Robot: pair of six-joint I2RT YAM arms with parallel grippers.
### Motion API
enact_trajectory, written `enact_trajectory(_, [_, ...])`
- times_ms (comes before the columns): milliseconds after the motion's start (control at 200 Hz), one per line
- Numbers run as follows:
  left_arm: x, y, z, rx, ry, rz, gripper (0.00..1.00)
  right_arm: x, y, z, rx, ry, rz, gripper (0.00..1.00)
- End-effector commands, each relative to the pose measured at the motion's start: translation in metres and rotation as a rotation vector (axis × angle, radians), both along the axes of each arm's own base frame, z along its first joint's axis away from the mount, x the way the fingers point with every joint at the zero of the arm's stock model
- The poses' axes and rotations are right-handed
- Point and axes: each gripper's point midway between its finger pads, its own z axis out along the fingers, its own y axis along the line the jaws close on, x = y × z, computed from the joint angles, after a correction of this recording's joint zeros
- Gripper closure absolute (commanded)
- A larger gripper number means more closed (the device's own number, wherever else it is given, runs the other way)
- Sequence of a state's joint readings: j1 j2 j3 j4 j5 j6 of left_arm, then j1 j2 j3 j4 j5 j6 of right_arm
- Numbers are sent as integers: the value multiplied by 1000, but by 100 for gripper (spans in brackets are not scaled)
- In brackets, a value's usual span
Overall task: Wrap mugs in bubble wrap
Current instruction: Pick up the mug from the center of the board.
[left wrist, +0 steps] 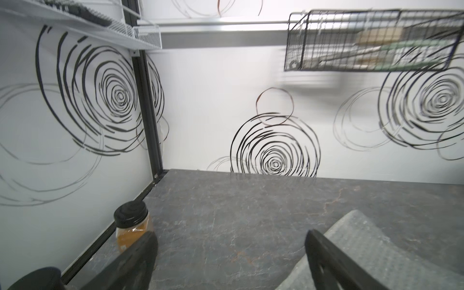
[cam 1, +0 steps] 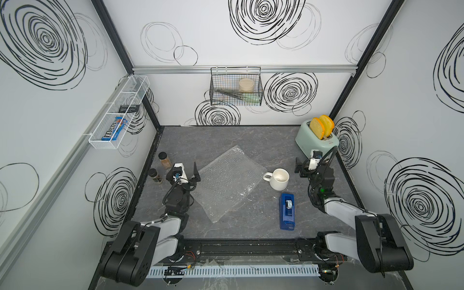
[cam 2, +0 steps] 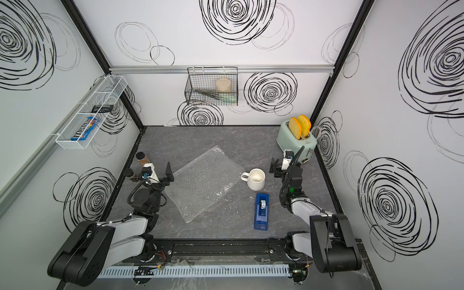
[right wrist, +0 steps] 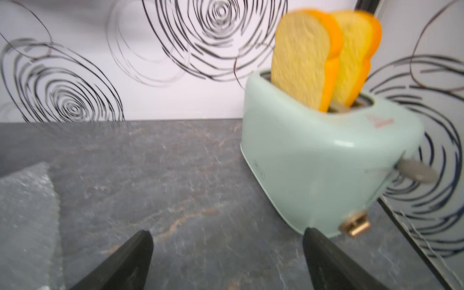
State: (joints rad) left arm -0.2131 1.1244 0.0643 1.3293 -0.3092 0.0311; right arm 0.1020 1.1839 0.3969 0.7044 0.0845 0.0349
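Opening position, nothing wrapped yet. The mug (cam 1: 279,178) stands upright on the bare table (cam 1: 226,140), mouth up. Its handle is turned toward the bubble wrap (cam 1: 227,180) and sits very near the sheet's corner; whether they touch I cannot tell. The sheet lies flat and skewed across the middle, with nothing on it.

My left gripper (left wrist: 230,236) hangs at the sheet's left edge, jaws spread as wide as they go, holding nothing. Its wrist view shows one finger over the wrap's border and a spice jar (left wrist: 131,226) beyond the other. My right gripper (right wrist: 226,232) is just as wide open and empty, aimed at the toaster (right wrist: 321,155) rather than at the mug, which sits between that arm and the sheet.

So the step in hand, as I read it, is the very first: get the mug onto the wrap. That calls for swinging the right gripper round and down to the mug and taking its wall at the rim, one finger inside, since the glossy body looks broad and could slip from an outside pinch. Then I'd lay it near one edge of the sheet while the left readies that edge for the fold. The tape dispenser (cam 1: 287,211) sits just beside the mug, so I must not clip it.
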Motion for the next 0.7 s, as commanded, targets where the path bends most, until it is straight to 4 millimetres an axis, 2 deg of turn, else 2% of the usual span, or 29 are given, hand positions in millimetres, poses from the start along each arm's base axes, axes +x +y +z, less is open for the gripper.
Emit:
enact_trajectory(0, [-11, -10, 28, -9, -84, -15, 4, -8, 22, 16, 19, 61, 68, 3])
enact_trajectory(75, [-17, -22, 41, -86, -96, -71, 4, -16, 35, 40, 51, 34, 103, 3])
enact_trajectory(150, [-24, -42, 50, -148, -78, -159, 4, -26, 40, 61, 117, 35, 95, 3])
enact_trajectory(215, [-34, -55, 56, -239, -65, -228, 4, -37, 42, 74, 211, 63, 100, 3])
enact_trajectory(280, [-43, -67, 58, -316, -33, -299, 4, -47, 50, 77, 283, 106, 143, 3])
enact_trajectory(375, [-54, -82, 59, -349, -2, -394, 4, -59, 42, 56, 360, 221, 87, 3])
enact_trajectory(410, [-54, -81, 52, -351, 37, -387, 4, -63, 40, 49, 384, 256, 93, 3])
enact_trajectory(455, [-54, -75, 44, -343, 78, -351, 4, -66, 40, 45, 415, 288, 125, 3])
enact_trajectory(505, [-53, -65, 48, -366, 75, -304, 4, -68, 40, 41, 443, 334, 160, 3])
enact_trajectory(580, [-52, -59, 42, -345, 120, -275, 4, -68, 41, 27, 435, 431, 162, 0])
enact_trajectory(696, [-50, -42, 19, -454, 148, -193, 4, -70, 46, -6, 389, 589, 129, 9])
